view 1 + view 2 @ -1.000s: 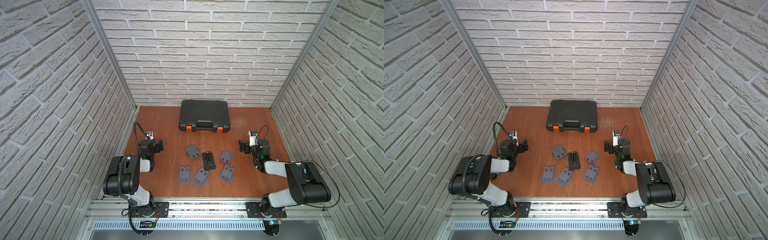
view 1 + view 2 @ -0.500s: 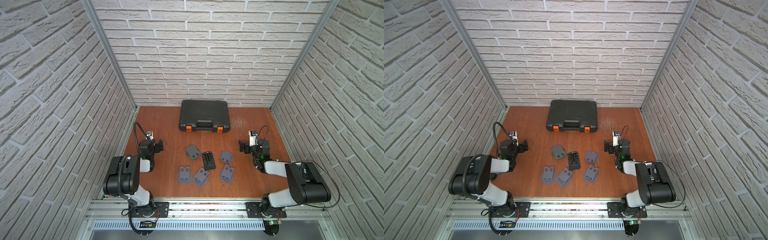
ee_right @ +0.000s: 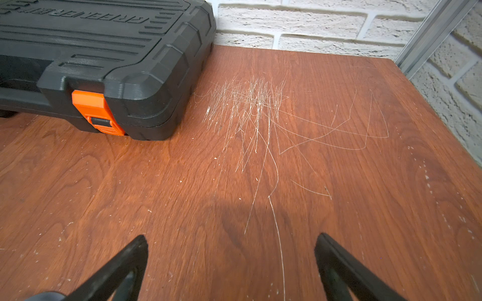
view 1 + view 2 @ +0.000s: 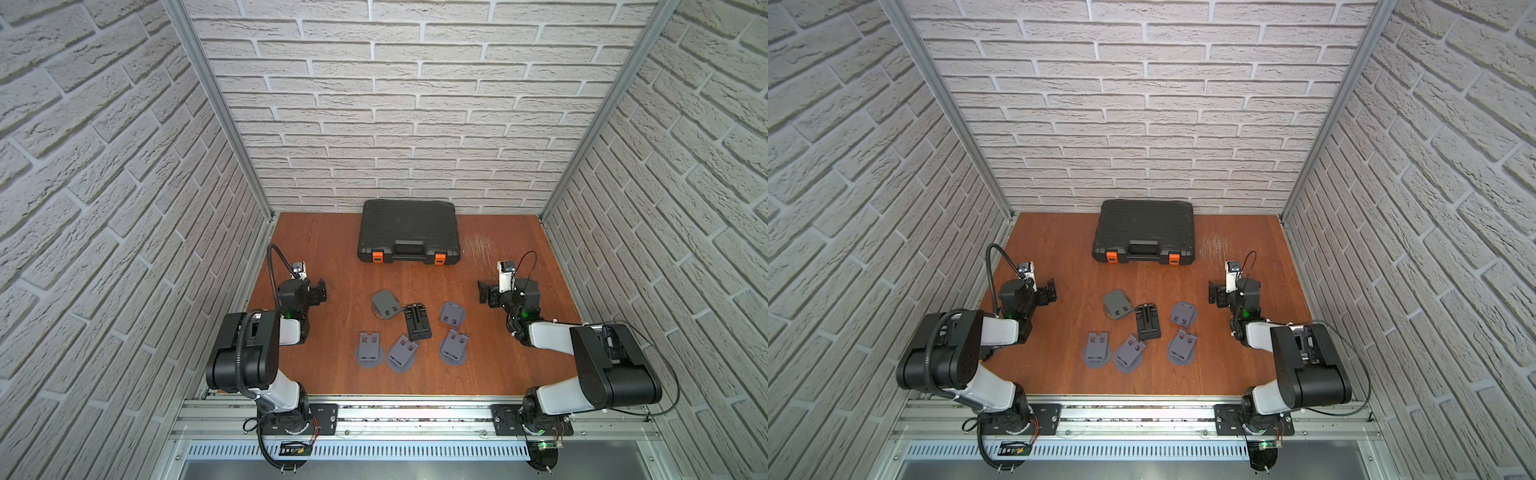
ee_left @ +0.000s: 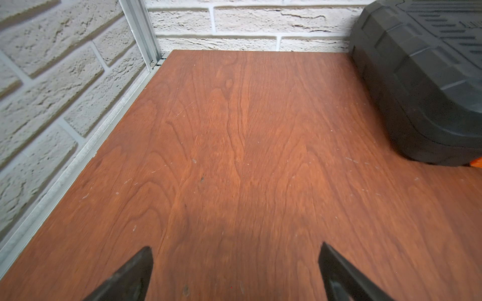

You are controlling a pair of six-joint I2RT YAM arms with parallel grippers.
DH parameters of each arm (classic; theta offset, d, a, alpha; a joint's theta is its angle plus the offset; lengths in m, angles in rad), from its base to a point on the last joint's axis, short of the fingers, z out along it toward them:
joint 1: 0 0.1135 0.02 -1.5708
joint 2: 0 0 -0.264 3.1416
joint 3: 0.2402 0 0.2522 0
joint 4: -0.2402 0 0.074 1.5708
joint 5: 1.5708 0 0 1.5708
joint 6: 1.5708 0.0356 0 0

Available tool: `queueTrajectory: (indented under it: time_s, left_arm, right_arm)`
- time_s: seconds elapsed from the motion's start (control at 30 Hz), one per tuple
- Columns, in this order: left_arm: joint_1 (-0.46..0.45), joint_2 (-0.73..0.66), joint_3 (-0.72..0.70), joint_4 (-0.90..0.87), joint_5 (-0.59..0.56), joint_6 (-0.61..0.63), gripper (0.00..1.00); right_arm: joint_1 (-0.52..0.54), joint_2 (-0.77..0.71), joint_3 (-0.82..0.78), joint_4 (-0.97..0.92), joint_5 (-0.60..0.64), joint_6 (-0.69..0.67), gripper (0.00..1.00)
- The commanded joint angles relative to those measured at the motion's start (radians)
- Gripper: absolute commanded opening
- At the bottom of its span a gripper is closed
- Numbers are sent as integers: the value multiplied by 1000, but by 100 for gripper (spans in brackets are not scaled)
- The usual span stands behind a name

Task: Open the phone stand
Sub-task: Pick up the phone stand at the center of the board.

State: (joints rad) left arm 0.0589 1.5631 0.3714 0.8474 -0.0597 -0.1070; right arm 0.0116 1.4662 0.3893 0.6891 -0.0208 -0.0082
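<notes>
While the left gripper (image 5: 236, 246) and right gripper (image 3: 231, 235) stand with jaws apart and empty, the black stand (image 4: 417, 322) lies among five grey stands (image 4: 454, 347) between them.

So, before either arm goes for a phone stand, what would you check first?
1. Left fingers open and empty: ok.
2. Right fingers open and empty: ok.
3. Stands unobstructed in both top views: ok; the black phone stand lies among five grey phone stands.
4. Stands visible in either wrist view: barely; only the edge of a grey one shows in the right wrist view.
5. Black stand clear of its neighbours: cannot tell; two grey ones lie very close.
6. Tool case away from the stands: ok.
</notes>
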Motion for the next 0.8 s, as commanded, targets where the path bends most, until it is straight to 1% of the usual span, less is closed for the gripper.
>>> queueTrajectory:
  time_s: [0.0, 0.3, 0.4, 0.43, 0.47, 0.5, 0.53, 0.57, 0.6, 0.63, 0.67, 0.7, 0.77]
  left_arm:
    - [7, 8, 15, 71, -7, 8, 98]
    - [8, 2, 11, 78, -1, 12, 98]
    - [8, -53, 27, 9, -10, 5, 98]
    - [9, -88, 44, -48, -25, 1, 98]
    - [7, -125, 67, -119, -41, -5, 98]
    - [8, -158, 90, -205, -52, -13, 98]
    - [8, -196, 122, -301, -64, -30, 98]
    - [8, -226, 156, -388, -73, -58, 98]
    - [9, -245, 179, -442, -78, -81, 98]
    - [9, -263, 196, -473, -84, -120, 98]
    - [9, -280, 201, -494, -94, -166, 98]
    - [14, -296, 204, -514, -103, -218, 98]
    - [41, -331, 205, -546, -90, -336, 98]
  right_arm:
    - [8, 3, 20, 46, -6, -7, 100]
    - [8, -1, 15, 48, -7, -6, 100]
    - [8, -4, 16, 59, -10, -13, 100]
    - [7, -17, 45, 19, -11, -7, 100]
    - [7, -44, 130, -185, 1, 0, 100]
    - [8, -57, 243, -432, 39, 26, 100]
    - [7, -36, 382, -640, 98, 77, 100]
    - [7, -4, 501, -811, 142, 130, 100]
    - [8, 21, 574, -911, 155, 180, 100]
    - [7, 35, 633, -979, 123, 204, 100]
    - [9, 27, 649, -999, 64, 209, 100]
    - [14, 0, 643, -993, 40, 223, 100]
    - [21, -91, 603, -977, 60, 291, 100]
